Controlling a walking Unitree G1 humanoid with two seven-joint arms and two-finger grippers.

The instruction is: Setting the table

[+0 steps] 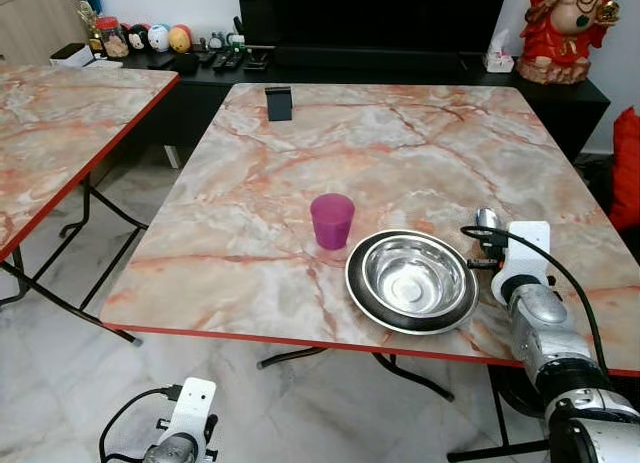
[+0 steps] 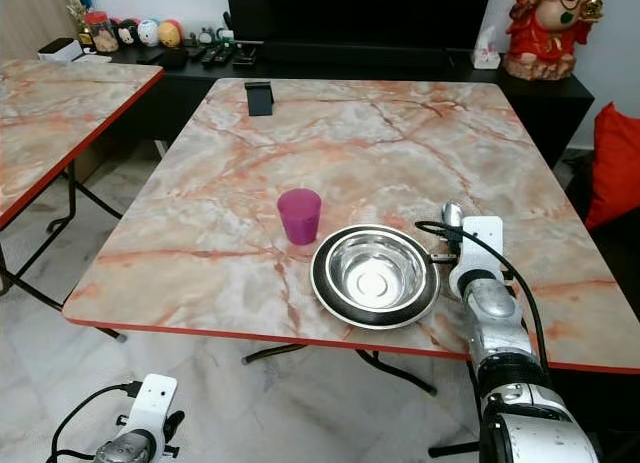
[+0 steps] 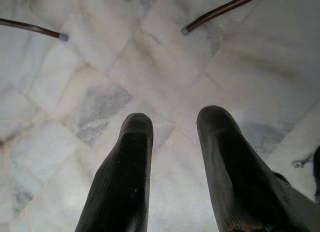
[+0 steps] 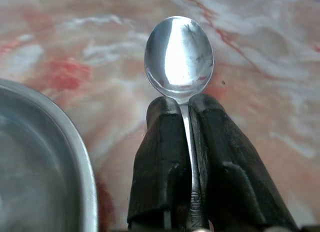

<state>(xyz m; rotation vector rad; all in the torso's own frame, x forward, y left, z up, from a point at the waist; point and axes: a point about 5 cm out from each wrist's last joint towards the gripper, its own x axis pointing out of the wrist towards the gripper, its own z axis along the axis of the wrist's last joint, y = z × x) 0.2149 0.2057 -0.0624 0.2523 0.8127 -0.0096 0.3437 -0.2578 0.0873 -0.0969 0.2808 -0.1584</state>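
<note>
Grey-white marble floor lies under the left gripper [image 3: 172,122], which hangs idle below the table edge with its two fingers spread and nothing between them. On the pink marbled table [image 1: 420,143], the right gripper [image 4: 185,104] is clamped on the handle of a metal spoon [image 4: 179,56], the bowl of it facing up just beside the steel bowl [image 1: 412,276] on its right. A purple cup [image 1: 332,220] stands just behind that bowl on its left side. Bowl and cup look already placed; the spoon is probably the piece left to lay down. The spoon's handle is visible between the fingers. A small black object [image 1: 279,103] at the far edge is too indistinct to identify.
</note>
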